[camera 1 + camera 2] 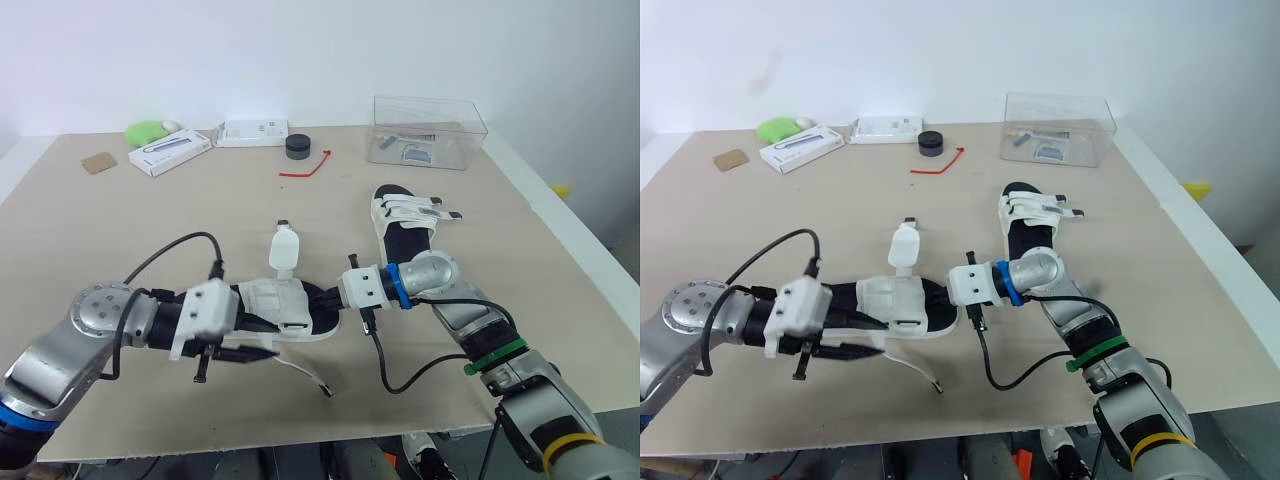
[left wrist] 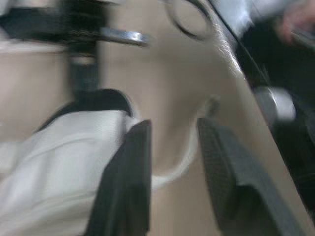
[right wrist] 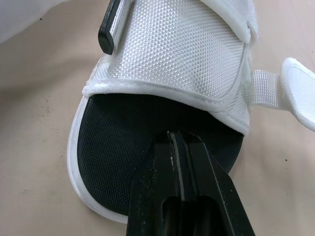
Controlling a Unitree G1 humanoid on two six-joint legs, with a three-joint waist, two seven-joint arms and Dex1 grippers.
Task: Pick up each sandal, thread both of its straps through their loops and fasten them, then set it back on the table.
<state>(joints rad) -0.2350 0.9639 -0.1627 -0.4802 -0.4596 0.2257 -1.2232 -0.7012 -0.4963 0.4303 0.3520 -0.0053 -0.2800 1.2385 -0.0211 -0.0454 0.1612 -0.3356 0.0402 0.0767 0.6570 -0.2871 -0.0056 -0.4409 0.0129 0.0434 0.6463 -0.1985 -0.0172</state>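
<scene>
White mesh upper, black footbed: the near sandal [image 1: 297, 308] is found lying on the wooden table [image 1: 100, 230], pretty much centred near the front edge, with a gripper at each end. The left gripper [image 2: 173, 162] is spread open. One finger [image 2: 129, 177] is held above the white upper, and a thin loose strap [image 2: 183, 166] is seen running through the gap between the fingers without being pinched. That strap is trailed out over the table toward the front edge. A wider strap tab [image 1: 284, 250] is flapped out from the sandal's far side, unfastened.

The right gripper [image 3: 180, 147] is closed up tight, fingers pressed together with nothing visibly caught between them. Its tips are parked right over the black footbed at the sandal's open end; whether they're actually touching it can't be told.

The second sandal [image 1: 405, 222] is set further back and to the right, well apart from the grippers, with its straps laid across the upper. Along the far edge, a clear plastic box [image 1: 425, 130], a red tie [image 1: 306, 166], a black round puck [image 1: 298, 146] and a white box [image 1: 170, 152] are spotted.
</scene>
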